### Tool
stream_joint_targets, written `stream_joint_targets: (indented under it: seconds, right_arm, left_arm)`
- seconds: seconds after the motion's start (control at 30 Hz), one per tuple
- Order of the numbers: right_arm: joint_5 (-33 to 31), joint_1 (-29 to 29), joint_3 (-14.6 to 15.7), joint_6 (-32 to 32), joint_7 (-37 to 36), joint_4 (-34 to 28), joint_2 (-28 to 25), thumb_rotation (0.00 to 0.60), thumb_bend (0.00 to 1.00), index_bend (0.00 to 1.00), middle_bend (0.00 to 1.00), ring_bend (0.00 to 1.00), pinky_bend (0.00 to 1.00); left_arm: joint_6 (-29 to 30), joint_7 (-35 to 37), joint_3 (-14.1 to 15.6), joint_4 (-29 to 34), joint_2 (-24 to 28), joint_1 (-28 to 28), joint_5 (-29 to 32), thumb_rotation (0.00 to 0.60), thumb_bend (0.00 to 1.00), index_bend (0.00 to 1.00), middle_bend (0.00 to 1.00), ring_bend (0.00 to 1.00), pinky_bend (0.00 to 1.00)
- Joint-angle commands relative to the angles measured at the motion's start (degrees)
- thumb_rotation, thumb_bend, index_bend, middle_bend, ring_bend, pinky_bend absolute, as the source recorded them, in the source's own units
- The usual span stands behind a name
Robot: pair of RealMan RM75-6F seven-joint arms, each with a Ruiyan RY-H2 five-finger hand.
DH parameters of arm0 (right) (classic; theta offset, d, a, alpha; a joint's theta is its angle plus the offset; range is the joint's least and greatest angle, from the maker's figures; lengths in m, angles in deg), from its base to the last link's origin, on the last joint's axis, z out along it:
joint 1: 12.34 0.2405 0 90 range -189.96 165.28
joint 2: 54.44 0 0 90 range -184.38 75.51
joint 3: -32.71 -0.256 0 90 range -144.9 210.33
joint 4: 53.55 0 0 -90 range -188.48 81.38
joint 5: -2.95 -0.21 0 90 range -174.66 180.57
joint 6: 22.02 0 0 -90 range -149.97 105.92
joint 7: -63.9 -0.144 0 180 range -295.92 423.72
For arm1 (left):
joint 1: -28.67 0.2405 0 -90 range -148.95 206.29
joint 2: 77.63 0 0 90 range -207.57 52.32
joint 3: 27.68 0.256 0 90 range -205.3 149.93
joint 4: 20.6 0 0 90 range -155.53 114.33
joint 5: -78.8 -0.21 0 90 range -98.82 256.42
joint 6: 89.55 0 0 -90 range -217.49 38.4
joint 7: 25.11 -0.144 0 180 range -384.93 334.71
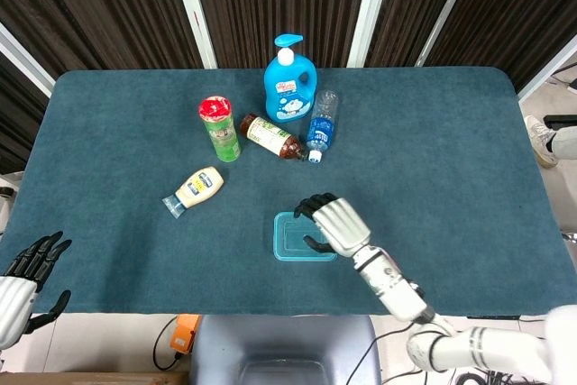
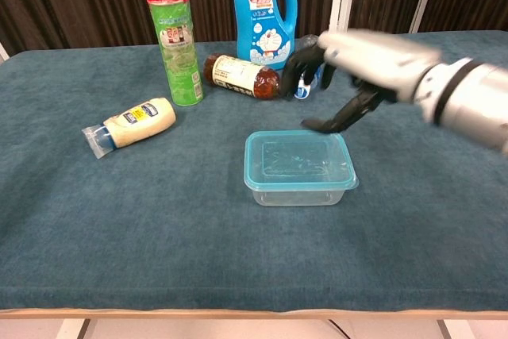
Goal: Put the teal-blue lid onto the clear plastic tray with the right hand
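Dark curtains behind; lid (image 2: 298, 155) sits on tray (image 2: 295, 191), right hand (image 2: 359, 59) spread and empty above; next, judge seating, then retreat

The lid (image 2: 299, 156) is sitting on the tray (image 2: 298, 190) near the tabletop's (image 2: 159, 236) front, with the right hand (image 2: 361, 65) hovering behind it and bottles (image 2: 242, 75) lying farther back.

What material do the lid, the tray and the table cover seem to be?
Lid: teal plastic, translucent, glossy with moulded ridges. Tray: clear plastic; the cloth shows through its wall. Table cover: matte, fuzzy cloth, probably felt or velvet.
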Motion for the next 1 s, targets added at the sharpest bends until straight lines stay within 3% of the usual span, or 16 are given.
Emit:
stream_joint_targets:
  seconds: [0.03, 0.1, 0.2, 0.37, 0.53, 0.67, 1.0]
  right_arm:
    - [1.03, -6.36, 4.08, 6.21, 9.54, -11.00, -10.45, 0.600, 0.46, 0.36, 0.32, 0.22, 0.35]
    - [-0.42, -10.85, 7.27, 10.59, 16.63, -17.67, -15.72, 0.600, 0.45, 0.24, 0.16, 0.08, 0.24]
    - [-0.26, -18.15, 12.26, 18.35, 21.36, -22.00, -19.90, 0.600, 0.39, 0.11, 0.03, 0.00, 0.16]
    - [3.21, -28.75, 17.61, 28.39, 14.39, -14.66, -19.73, 0.600, 0.38, 0.09, 0.01, 0.00, 0.14]
    - [2.87, -33.97, 16.94, 31.49, 3.27, -3.98, -17.08, 0.600, 0.38, 0.09, 0.01, 0.00, 0.11]
    - [3.22, -34.14, 15.21, 30.93, 0.98, -2.39, -17.72, 0.600, 0.38, 0.09, 0.01, 0.00, 0.10]
    - [4.85, -34.78, 14.91, 29.20, 1.69, -2.38, -17.63, 0.600, 0.38, 0.09, 0.01, 0.00, 0.10]
  left_arm:
    - [0.08, -0.22, -0.07, 0.04, -0.06, 0.03, 0.04, 0.600, 0.40, 0.00, 0.00, 0.00, 0.16]
    - [-0.02, -0.37, -0.06, 0.13, -0.10, 0.04, 0.15, 0.600, 0.40, 0.00, 0.00, 0.00, 0.16]
    - [-0.01, -0.66, 0.02, 0.25, -0.13, 0.09, 0.06, 0.600, 0.40, 0.00, 0.00, 0.00, 0.16]
    - [0.37, -1.79, 0.20, 0.44, -0.34, 0.31, -0.52, 0.600, 0.40, 0.00, 0.00, 0.00, 0.16]
    - [0.01, -2.78, 0.14, 0.60, -0.67, 0.21, -0.43, 0.600, 0.40, 0.00, 0.00, 0.00, 0.16]
    - [0.28, -4.09, 0.50, 0.84, -0.96, 0.27, -1.61, 0.600, 0.40, 0.00, 0.00, 0.00, 0.16]
    - [0.75, -4.36, 0.82, 0.97, -0.83, 0.69, -1.83, 0.600, 0.40, 0.00, 0.00, 0.00, 0.16]
